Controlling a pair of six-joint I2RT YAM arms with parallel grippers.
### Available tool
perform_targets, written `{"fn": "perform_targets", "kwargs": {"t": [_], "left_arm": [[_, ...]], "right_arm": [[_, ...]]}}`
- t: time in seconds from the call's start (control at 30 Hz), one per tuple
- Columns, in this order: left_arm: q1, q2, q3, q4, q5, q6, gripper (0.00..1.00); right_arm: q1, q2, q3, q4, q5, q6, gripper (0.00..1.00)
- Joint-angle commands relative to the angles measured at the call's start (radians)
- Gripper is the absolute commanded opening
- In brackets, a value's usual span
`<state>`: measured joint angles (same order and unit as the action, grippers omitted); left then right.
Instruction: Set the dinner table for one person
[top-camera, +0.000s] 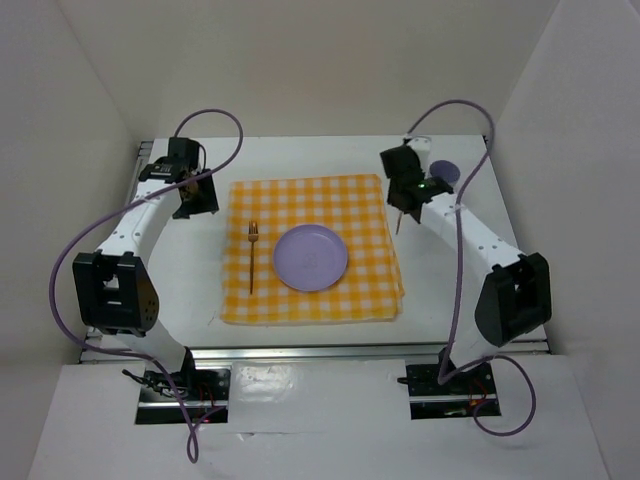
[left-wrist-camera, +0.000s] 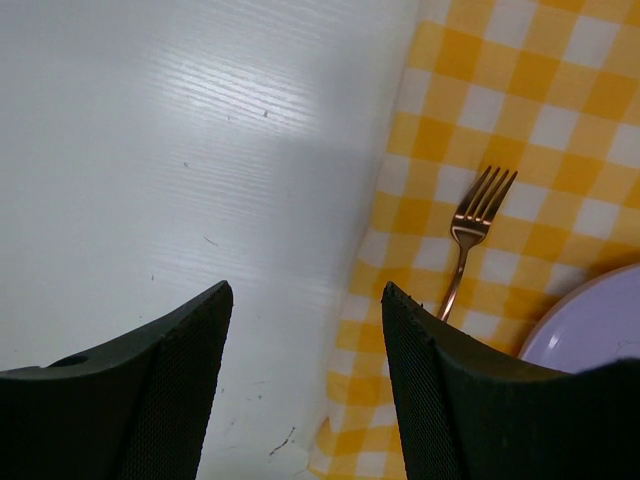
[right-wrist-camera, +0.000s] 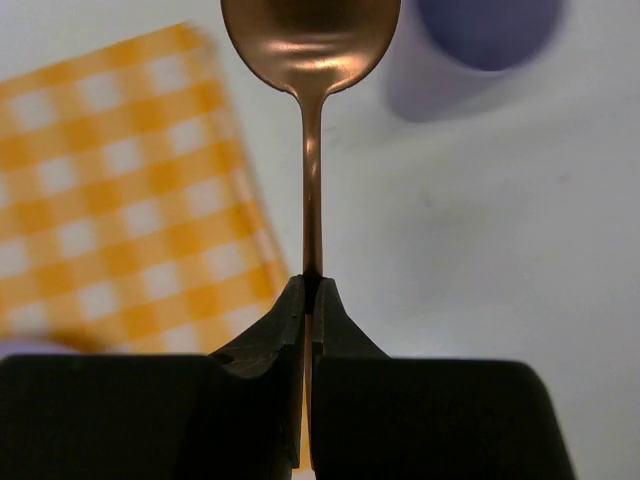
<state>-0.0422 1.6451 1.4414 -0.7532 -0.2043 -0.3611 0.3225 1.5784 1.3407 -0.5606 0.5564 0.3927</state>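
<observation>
The white dinner table (top-camera: 180, 270) carries a yellow-and-white checked cloth (top-camera: 310, 250) with a purple plate (top-camera: 311, 258) in its middle and a copper fork (top-camera: 252, 255) left of the plate. My right gripper (top-camera: 405, 200) hangs over the table just off the cloth's far right corner, shut on the thin handle of a copper spoon (top-camera: 399, 222). In the right wrist view the gripper (right-wrist-camera: 310, 288) pinches the handle and the spoon's bowl (right-wrist-camera: 310, 35) points away. My left gripper (top-camera: 195, 198) is open and empty beside the cloth's far left corner; its wrist view (left-wrist-camera: 305, 300) shows the fork (left-wrist-camera: 470, 235).
A purple cup (top-camera: 443, 170) stands on the table at the far right, behind the right gripper, also in the right wrist view (right-wrist-camera: 480, 40). White walls enclose the table on three sides. A metal rail (top-camera: 320, 350) runs along the near edge.
</observation>
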Motion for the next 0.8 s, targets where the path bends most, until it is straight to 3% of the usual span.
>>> {"fn": "perform_targets", "kwargs": {"t": [0.0,0.27,0.77], "left_arm": [[0.004,-0.056,-0.01,0.023,0.011,0.024,0.69],[0.013,-0.065,-0.019,0.032,0.011,0.033,0.69],[0.013,-0.065,-0.038,0.032,0.002,0.042,0.69]], "right_arm": [[0.169,-0.041,-0.072,0.04,-0.055,-0.095,0.0],[0.299,0.094,-0.143,0.037,-0.148,0.007,0.0],[0.299,0.25,-0.192,0.07,-0.174,0.127,0.0]]}}
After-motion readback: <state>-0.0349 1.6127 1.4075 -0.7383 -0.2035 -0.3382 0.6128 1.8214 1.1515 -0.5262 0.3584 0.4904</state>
